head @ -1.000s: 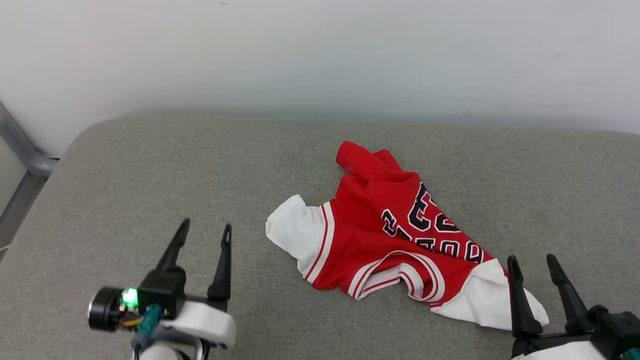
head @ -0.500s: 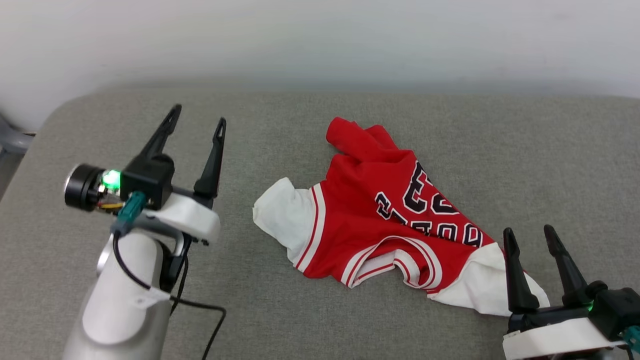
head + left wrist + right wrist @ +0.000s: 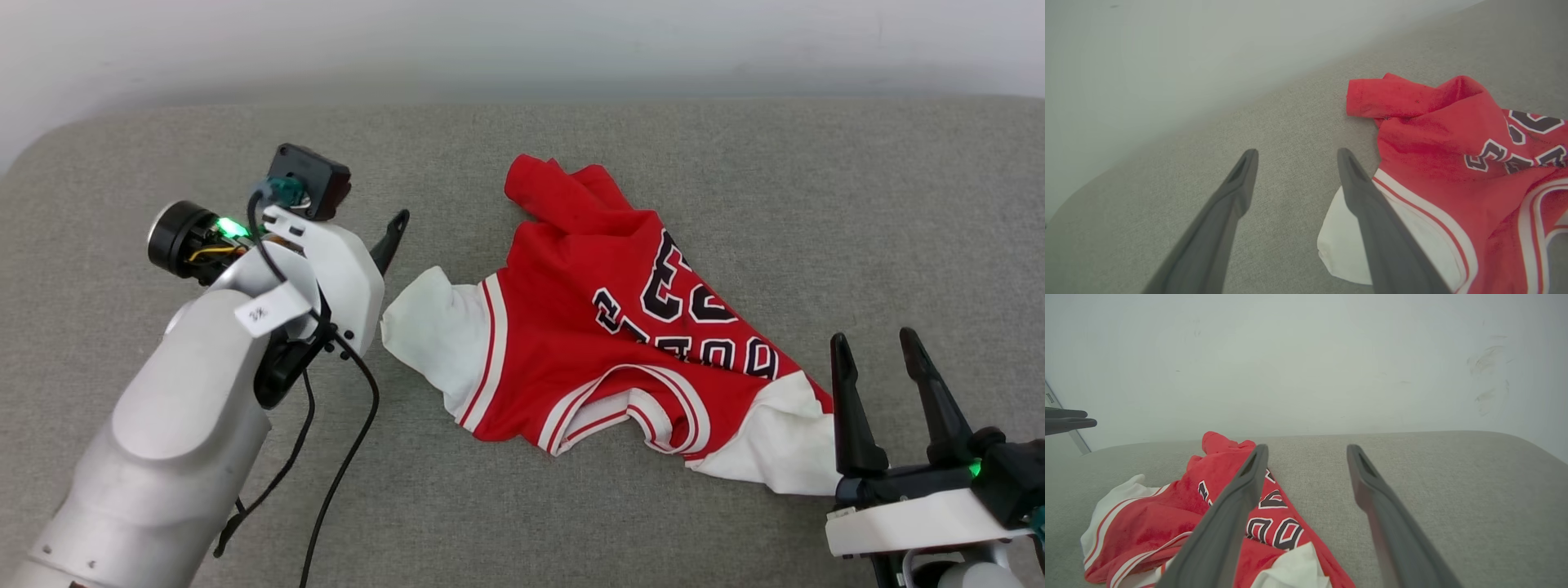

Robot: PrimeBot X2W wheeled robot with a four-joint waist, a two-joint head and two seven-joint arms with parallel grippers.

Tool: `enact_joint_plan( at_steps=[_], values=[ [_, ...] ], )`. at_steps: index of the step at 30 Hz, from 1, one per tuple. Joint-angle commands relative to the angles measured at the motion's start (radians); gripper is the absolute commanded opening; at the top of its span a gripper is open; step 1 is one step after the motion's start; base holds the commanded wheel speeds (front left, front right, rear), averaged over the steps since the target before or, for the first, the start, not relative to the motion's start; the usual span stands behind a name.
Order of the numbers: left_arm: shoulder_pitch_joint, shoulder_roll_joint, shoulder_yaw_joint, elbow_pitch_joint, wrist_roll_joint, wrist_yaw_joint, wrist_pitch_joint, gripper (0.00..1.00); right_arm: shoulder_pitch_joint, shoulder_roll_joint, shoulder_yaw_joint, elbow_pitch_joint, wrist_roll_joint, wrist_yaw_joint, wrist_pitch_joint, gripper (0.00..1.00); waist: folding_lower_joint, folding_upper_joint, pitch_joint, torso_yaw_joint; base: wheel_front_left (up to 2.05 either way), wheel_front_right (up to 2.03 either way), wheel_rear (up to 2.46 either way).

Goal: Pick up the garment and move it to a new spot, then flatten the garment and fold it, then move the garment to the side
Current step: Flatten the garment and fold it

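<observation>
The garment (image 3: 604, 343) lies crumpled on the grey surface, red with black white-outlined lettering facing up, its striped neckline toward me. One white sleeve (image 3: 429, 327) points left and the other (image 3: 784, 445) points right. My left gripper (image 3: 1296, 155) is open, just left of the left sleeve (image 3: 1347, 245) and above its edge; one dark finger (image 3: 390, 238) shows past the wrist in the head view. My right gripper (image 3: 875, 339) is open at the right sleeve's outer edge, with nothing between its fingers. In the right wrist view the garment (image 3: 1167, 522) lies left of that gripper (image 3: 1307, 448).
A grey padded surface (image 3: 571, 514) spreads under everything, with a rounded back-left corner. A white wall (image 3: 522, 41) runs along its far edge. A black cable (image 3: 343, 465) hangs from my left arm. Bare fabric lies left, right and behind the garment.
The head camera has tilted, shifting the scene. My left arm has reached forward and swung right, toward the left white sleeve. The right gripper has kept its place by the right sleeve.
</observation>
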Motion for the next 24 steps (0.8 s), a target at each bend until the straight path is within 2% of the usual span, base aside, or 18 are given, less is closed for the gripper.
enact_joint_plan(
  at_steps=[1, 6, 11, 15, 24],
  values=[
    [-0.009, 0.008, -0.019, -0.004, -0.026, 0.000, 0.029, 1.00, -0.017, 0.001, 0.001, -0.004, 0.001, -0.001, -0.003, 1.00, -0.0001, 0.0000, 0.008, -0.005, 0.00, 0.00, 0.00],
    [-0.072, 0.110, -0.159, -0.041, -0.213, 0.000, 0.250, 1.00, -0.036, 0.001, 0.004, -0.008, 0.003, -0.001, -0.003, 1.00, -0.0001, 0.0000, 0.035, -0.018, 0.00, 0.00, 0.00],
    [-0.113, 0.174, -0.267, -0.049, -0.327, 0.000, 0.386, 1.00, -0.052, 0.001, 0.011, -0.009, 0.010, -0.001, -0.003, 1.00, -0.0001, 0.0000, 0.064, -0.037, 0.00, 0.00, 0.00],
    [-0.132, 0.198, -0.327, -0.024, -0.380, 0.000, 0.440, 1.00, -0.066, 0.001, 0.013, -0.011, 0.015, -0.001, -0.003, 1.00, -0.0001, 0.0000, 0.092, -0.054, 0.00, 0.00, 0.00],
    [-0.155, 0.201, -0.449, 0.069, -0.409, 0.000, 0.437, 1.00, -0.103, 0.001, 0.017, -0.019, 0.020, -0.001, -0.003, 1.00, -0.0001, 0.0000, 0.155, -0.083, 0.00, 0.00, 0.00]
  ],
)
